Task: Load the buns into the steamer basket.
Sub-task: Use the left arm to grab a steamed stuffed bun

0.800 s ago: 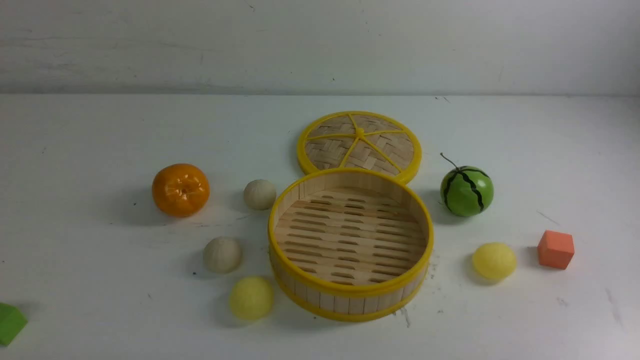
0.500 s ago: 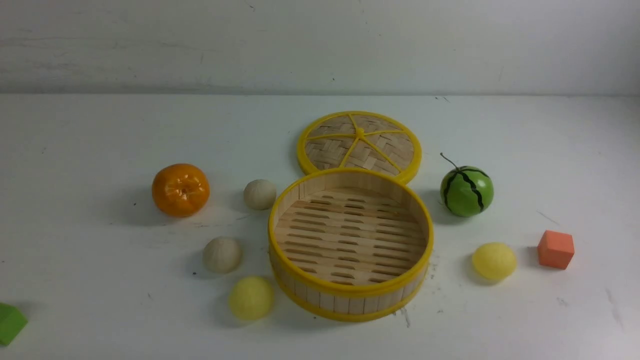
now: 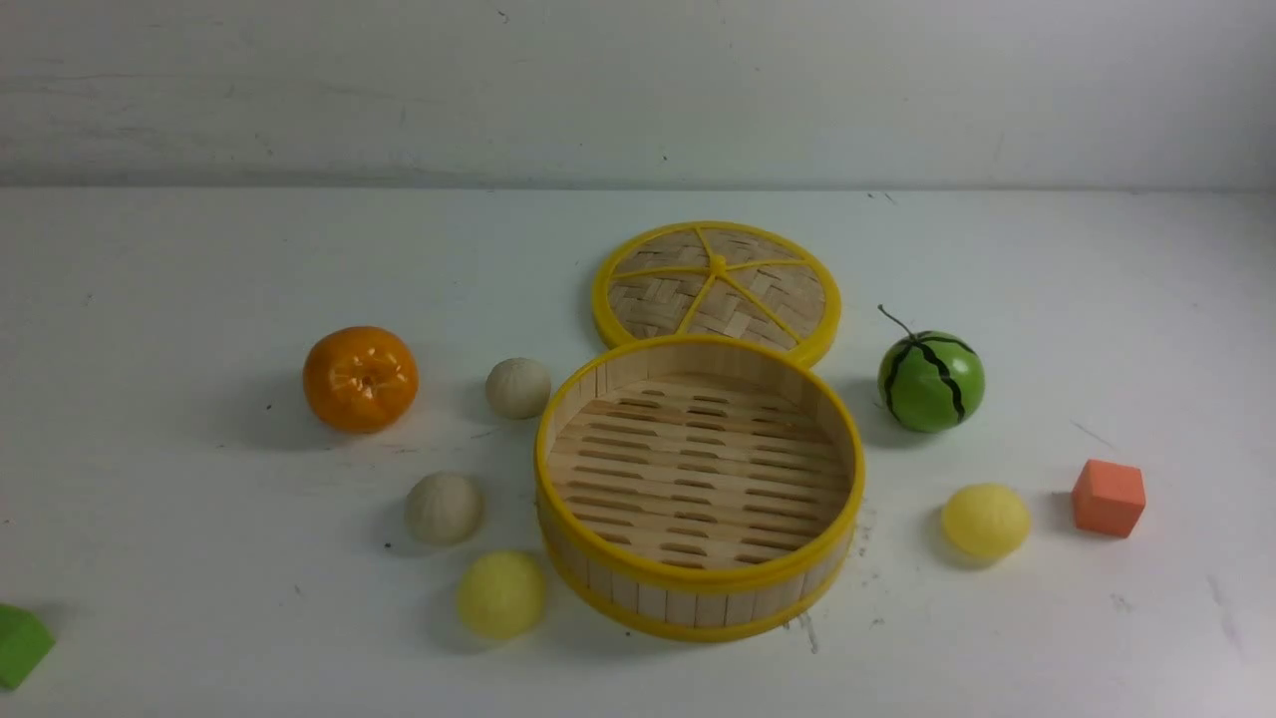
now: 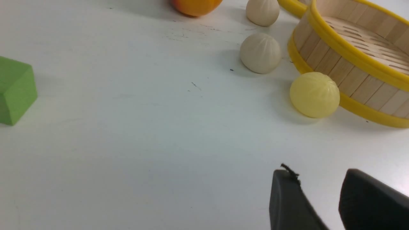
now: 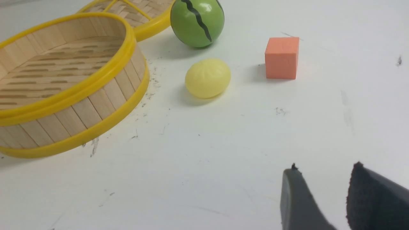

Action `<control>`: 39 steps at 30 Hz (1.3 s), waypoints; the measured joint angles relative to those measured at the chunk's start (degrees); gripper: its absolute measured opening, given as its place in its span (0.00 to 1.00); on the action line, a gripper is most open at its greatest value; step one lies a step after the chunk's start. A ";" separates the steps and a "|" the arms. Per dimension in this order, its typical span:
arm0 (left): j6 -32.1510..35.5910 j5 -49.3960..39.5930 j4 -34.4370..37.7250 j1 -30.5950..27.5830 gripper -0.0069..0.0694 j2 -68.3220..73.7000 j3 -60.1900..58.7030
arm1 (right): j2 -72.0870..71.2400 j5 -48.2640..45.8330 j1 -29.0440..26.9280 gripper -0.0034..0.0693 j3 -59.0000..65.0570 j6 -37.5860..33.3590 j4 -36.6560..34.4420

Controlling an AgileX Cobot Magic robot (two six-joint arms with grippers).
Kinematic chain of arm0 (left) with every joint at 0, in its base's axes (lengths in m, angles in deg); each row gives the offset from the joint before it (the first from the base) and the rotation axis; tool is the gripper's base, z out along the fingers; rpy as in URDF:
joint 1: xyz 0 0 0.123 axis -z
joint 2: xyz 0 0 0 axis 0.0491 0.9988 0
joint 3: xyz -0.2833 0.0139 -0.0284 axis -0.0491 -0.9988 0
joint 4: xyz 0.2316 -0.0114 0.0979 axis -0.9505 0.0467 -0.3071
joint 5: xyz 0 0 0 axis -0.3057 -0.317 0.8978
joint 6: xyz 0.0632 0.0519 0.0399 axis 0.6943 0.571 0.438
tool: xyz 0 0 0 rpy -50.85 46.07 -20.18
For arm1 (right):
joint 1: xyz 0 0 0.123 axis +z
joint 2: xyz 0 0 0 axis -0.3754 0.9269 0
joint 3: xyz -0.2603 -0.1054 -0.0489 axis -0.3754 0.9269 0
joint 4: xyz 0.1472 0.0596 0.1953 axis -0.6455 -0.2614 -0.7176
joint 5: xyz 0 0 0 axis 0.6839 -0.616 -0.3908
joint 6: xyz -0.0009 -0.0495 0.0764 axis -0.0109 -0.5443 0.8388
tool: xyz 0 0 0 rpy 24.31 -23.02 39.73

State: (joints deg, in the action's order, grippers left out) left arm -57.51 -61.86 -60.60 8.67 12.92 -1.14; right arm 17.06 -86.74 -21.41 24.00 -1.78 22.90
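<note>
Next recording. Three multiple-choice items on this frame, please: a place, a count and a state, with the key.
1. Where does the lid lie?
A. behind the steamer basket
B. inside it
C. under it

2. How many buns lie to the robot's left of the steamer basket?
A. one
B. three
C. four

3. The steamer basket is:
A. covered
B. holding two buns
C. empty

Key:
1 A, the lid lies flat just past the far rim.
2 B, two off-white and one yellow lie there, and the fourth lies on the right.
3 C, only bare slats show inside.

Orange (image 3: pixel 360 379), watermelon ball (image 3: pixel 930 382), woven lid (image 3: pixel 716 284), orange cube (image 3: pixel 1108 498), green block (image 3: pixel 20 645) on white table (image 3: pixel 199 279)
</note>
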 joint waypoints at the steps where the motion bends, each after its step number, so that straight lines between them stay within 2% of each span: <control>1: 0.00 0.15 -0.16 0.00 0.40 0.00 0.00 | 0.00 0.00 0.00 0.38 0.00 0.00 0.00; 5: -3.05 4.69 2.18 0.00 0.40 0.00 0.00 | 0.00 0.00 0.00 0.38 0.00 0.00 0.00; 12: -16.27 21.07 19.79 0.00 0.40 0.00 0.00 | 0.00 0.00 0.00 0.38 0.00 0.00 0.00; 16: -17.90 25.63 25.68 0.00 0.40 0.00 0.00 | 0.00 0.00 0.00 0.38 0.00 0.00 0.00; 21: -19.01 27.38 28.58 0.00 0.39 0.00 0.21 | 0.00 0.00 0.00 0.38 0.00 0.00 0.00; 26: -16.20 19.88 24.89 0.00 0.20 2.96 6.97 | 0.00 0.00 0.00 0.38 0.00 0.00 0.00; 27: -14.06 14.30 22.25 0.00 0.12 7.19 11.35 | 0.00 0.00 0.00 0.38 0.00 0.00 0.00; 28: -13.50 12.49 22.25 0.00 0.11 7.19 11.35 | 0.00 0.00 0.00 0.38 0.00 0.00 0.00; 29: -11.40 4.66 20.14 0.00 0.07 12.86 16.38 | 0.00 0.00 0.00 0.38 0.00 0.00 0.00; 33: -3.78 -15.00 15.74 0.00 0.07 30.37 31.19 | 0.00 0.00 0.00 0.38 0.00 0.00 0.00; 34: -3.78 -15.00 15.52 0.00 0.07 31.30 31.95 | 0.00 0.00 0.00 0.38 0.00 0.00 0.00; 36: 2.60 -22.49 12.65 0.00 0.07 42.36 40.06 | 0.00 0.00 0.00 0.38 0.00 0.00 0.00; 39: 8.18 -25.93 11.09 0.00 0.07 54.65 47.23 | 0.00 0.00 0.00 0.38 0.00 0.00 0.00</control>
State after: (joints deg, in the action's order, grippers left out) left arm -49.34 -87.80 -49.51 8.67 67.57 46.09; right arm 17.06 -86.74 -21.41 24.00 -1.78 22.90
